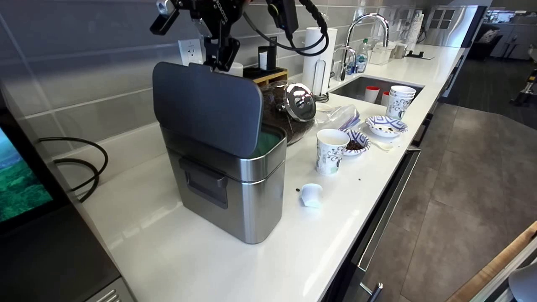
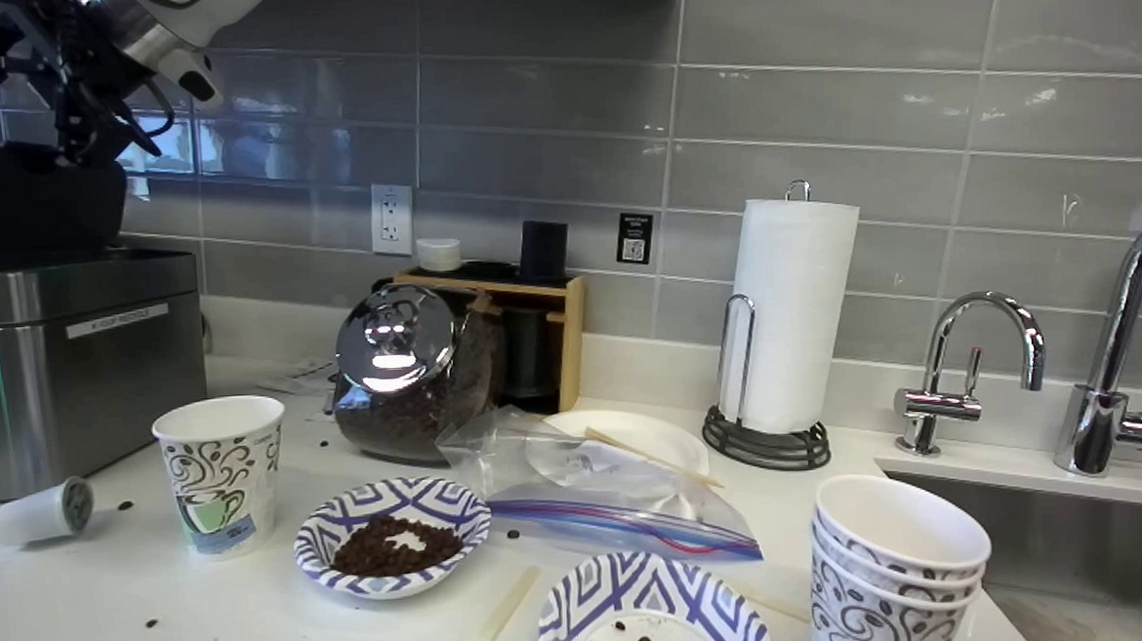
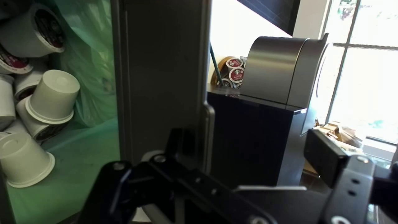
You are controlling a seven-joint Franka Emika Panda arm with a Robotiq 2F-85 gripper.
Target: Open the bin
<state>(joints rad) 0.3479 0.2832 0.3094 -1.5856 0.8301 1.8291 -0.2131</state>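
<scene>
End effector spread at the bin's raised lid, pods inside visible only in wrist view

Bin: coffee pods inside
Counter, back edge: paper-towel roll
Counter, near front edge: stacked paper cups beside the sink

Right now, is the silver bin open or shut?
The bin is open: its dark lid stands raised, and the wrist view shows white pods in its green liner.
</scene>
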